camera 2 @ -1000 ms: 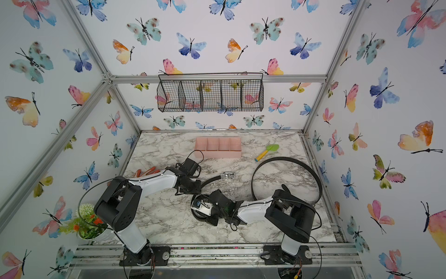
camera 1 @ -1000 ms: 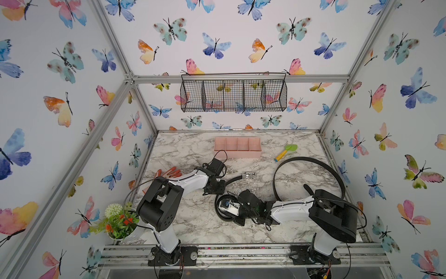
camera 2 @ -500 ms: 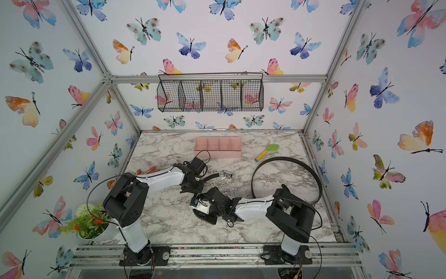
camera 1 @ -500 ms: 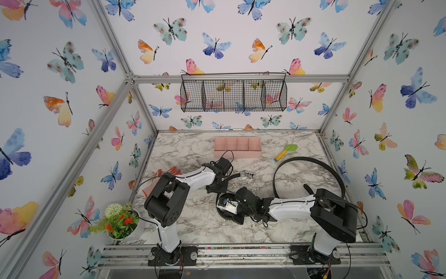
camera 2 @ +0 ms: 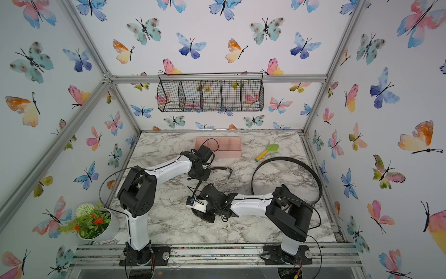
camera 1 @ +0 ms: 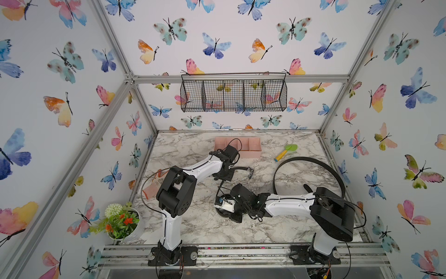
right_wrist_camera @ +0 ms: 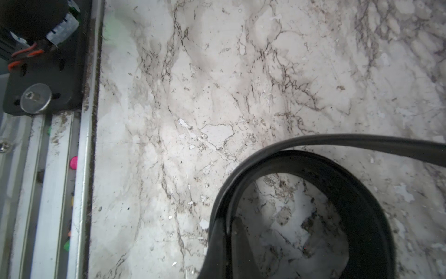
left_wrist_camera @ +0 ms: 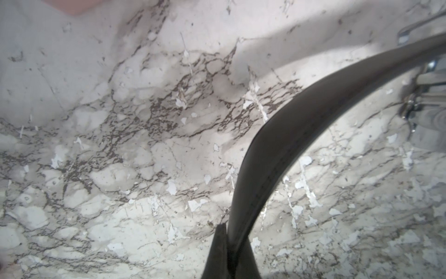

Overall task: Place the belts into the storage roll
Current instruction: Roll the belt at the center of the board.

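Left gripper (left_wrist_camera: 228, 241): in the last second it has swung in toward the buckle end and pinched down on the strap. You now have the first belt (left_wrist_camera: 277, 145) held narrow between its fingers.
Right gripper (right_wrist_camera: 225, 244): it has not changed and stays clamped tight on the coil (right_wrist_camera: 362, 193) low on the desk (camera 1: 205, 224).
Meaning for the task: both ends of the first belt are under your control, so you can likely wind in the loose tail. Nothing is stowed yet.
Buckle (camera 1: 251, 172): it sits at the free end just past the left gripper, to its right.
Second belt (camera 1: 311, 160): it lies untouched in a wide loop on the desk, beside the right arm.
Hidden: in both top views the wrists cover the fingertips and most of the coil, so you cannot count its turns. The left arm hides part of the storage roll. You cannot make out the second belt's buckle.
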Robot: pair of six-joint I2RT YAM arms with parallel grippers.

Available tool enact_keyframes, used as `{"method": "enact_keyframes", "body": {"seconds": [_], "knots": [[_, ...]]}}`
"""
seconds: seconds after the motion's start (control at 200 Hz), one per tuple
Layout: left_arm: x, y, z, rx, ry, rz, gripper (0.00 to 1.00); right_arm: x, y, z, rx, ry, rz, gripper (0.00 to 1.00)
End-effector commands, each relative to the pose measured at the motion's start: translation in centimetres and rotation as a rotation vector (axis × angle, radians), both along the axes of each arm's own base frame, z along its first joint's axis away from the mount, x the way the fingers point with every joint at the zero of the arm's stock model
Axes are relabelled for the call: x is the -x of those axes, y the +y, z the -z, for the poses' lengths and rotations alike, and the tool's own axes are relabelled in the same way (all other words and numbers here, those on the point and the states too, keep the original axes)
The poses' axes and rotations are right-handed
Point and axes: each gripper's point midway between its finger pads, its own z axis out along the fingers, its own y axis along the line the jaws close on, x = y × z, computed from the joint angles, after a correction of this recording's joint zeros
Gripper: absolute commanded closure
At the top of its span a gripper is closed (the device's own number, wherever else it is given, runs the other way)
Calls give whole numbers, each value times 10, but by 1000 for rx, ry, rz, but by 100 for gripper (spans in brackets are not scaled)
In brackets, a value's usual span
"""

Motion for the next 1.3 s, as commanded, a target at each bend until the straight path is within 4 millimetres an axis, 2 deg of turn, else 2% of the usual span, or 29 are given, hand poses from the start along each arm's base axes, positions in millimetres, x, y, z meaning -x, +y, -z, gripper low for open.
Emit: {"method": "enact_keyframes", "body": {"seconds": [0.0, 0.045, 0.07, 0.175, 0.385, 0.415, 0.43, 0.481, 0.586, 0.701, 0.856, 0.866, 0.961, 1.131, 1.296], "knots": [[2, -14, 0, 4, 12, 90, 100, 2, -1, 14, 44, -12, -31, 97], [4, -17, -2, -8, 9, 113, 100, 2, -3, 19, 60, -22, -41, 97], [5, -18, 8, -27, 32, 124, 100, 2, -4, 21, 70, -30, -45, 97], [9, -22, 16, -50, 57, 148, 100, 0, -9, 22, 82, -71, -53, 97], [13, 0, 24, -55, 38, 34, 100, -8, -10, 10, 76, -111, -21, 97], [16, 4, 30, -54, 50, 18, 100, -8, -10, 11, 80, -109, -19, 97], [16, 5, 22, -41, 35, 12, 100, -8, -11, 12, 84, -109, -17, 97], [20, 11, 24, -35, 38, -3, 100, -8, -13, 16, 96, -107, -15, 97], [29, 11, 31, -10, 62, 0, 100, -6, -17, 24, 101, -104, -20, 97], [31, 3, 38, 21, 75, 19, 100, -1, -17, 25, 82, -94, -38, 97], [17, -13, 28, 25, 44, 60, 100, 11, -10, 19, 37, -52, -92, 97], [17, -13, 35, 12, 58, 63, 100, 11, -9, 19, 35, -51, -94, 97], [8, -22, 35, -13, 57, 94, 100, 15, 1, 12, 15, -45, -116, 97], [-4, -35, 34, -17, 52, 130, 100, 12, 17, 6, 9, -42, -128, 97], [2, -46, 37, -3, 67, 170, 100, 8, 18, 9, 16, -62, -121, 97]]}}
